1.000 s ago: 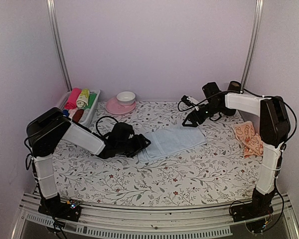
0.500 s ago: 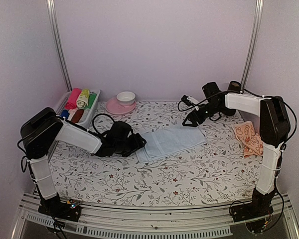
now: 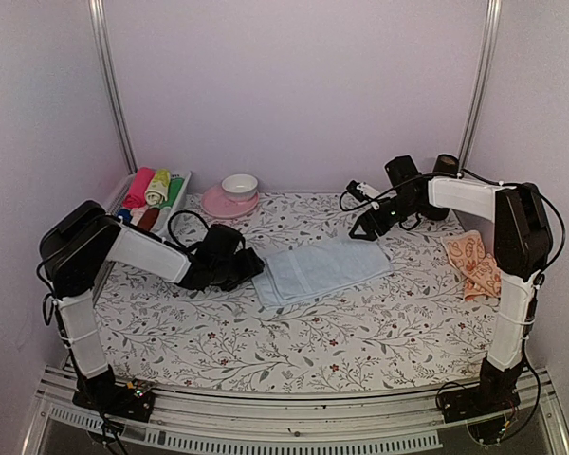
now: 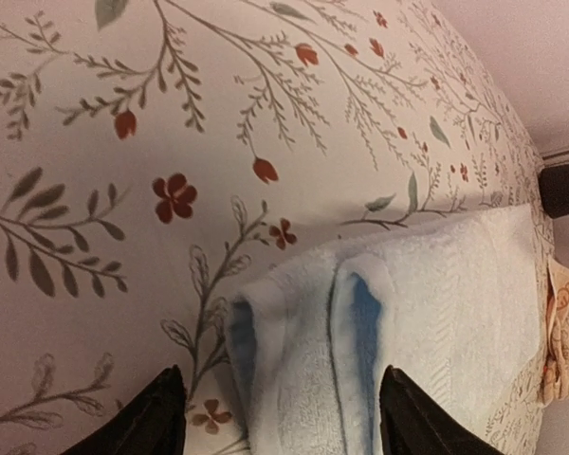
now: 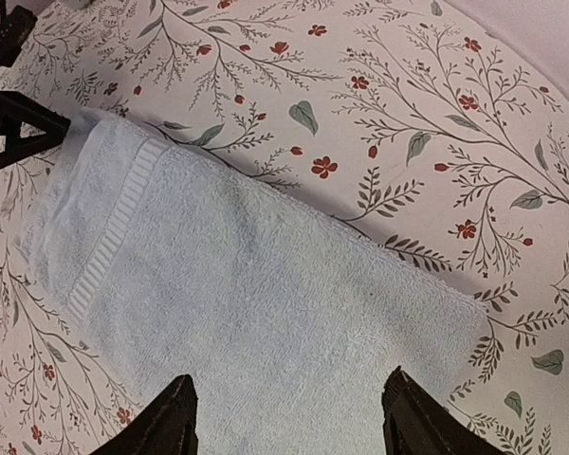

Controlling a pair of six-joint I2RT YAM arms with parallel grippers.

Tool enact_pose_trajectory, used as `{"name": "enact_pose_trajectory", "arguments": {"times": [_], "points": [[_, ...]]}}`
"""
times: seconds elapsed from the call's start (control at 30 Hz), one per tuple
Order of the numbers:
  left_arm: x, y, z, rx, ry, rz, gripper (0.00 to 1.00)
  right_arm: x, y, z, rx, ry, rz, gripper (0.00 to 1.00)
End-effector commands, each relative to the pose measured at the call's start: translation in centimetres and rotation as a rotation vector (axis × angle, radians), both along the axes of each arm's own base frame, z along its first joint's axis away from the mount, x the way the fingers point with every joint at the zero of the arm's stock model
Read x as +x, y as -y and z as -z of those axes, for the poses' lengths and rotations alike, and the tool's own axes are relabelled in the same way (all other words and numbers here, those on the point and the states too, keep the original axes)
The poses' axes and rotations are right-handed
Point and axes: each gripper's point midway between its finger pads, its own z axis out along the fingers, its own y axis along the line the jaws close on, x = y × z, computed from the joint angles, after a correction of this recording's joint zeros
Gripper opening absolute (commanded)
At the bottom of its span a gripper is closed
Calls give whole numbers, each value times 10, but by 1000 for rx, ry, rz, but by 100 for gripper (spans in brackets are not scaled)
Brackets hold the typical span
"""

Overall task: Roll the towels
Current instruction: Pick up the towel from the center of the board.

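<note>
The pale blue towel (image 3: 322, 268) lies folded in a long strip across the middle of the floral sheet. Its left end (image 4: 360, 341) is doubled over in soft folds. My left gripper (image 3: 254, 267) is open just left of that end, the folded edge lying between its fingertips (image 4: 156, 417) without contact. My right gripper (image 3: 360, 231) is open above the towel's far right end (image 5: 266, 313), holding nothing. The peach-orange printed towel (image 3: 472, 262) lies crumpled at the right edge of the table, and a sliver shows in the left wrist view (image 4: 557, 332).
A white tray (image 3: 178, 210) with several rolled colourful cloths stands at the back left. A pink plate (image 3: 211, 204) with a white bowl (image 3: 239, 185) sits beside it. The floral sheet (image 3: 303, 341) covers the table.
My left gripper has drawn back to the left, off the blue towel's left end. The towel's left end now lies free. The right arm has not moved.
</note>
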Motion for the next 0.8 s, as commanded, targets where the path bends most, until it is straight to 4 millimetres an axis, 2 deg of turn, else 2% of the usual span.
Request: {"name": "enact_pose_trajectory", "arguments": {"times": [0.0,0.1,0.17,0.33,0.47,0.57,0.63,0.73,0.77], "points": [[15,-50,16,130,-26,-68,70,4,3,-15,3,44,20,68],[37,-66,14,139,-23,-77,70,4,4,-14,1,42,23,68],[44,-65,3,122,-1,-62,70,4,4,-13,-1,42,25,68],[30,-31,-39,34,72,10,73,7,8,-14,-10,50,36,68],[12,3,-53,-16,95,67,80,7,9,-15,-13,55,34,69],[2,29,-46,-52,80,114,87,8,11,-16,-19,59,45,72],[-2,46,-37,-57,63,146,92,9,13,-16,-19,58,51,83],[-4,59,-22,-61,33,161,95,10,16,-18,-7,56,57,89],[-6,60,-8,-51,8,161,96,10,17,-20,-3,57,58,91]]}}
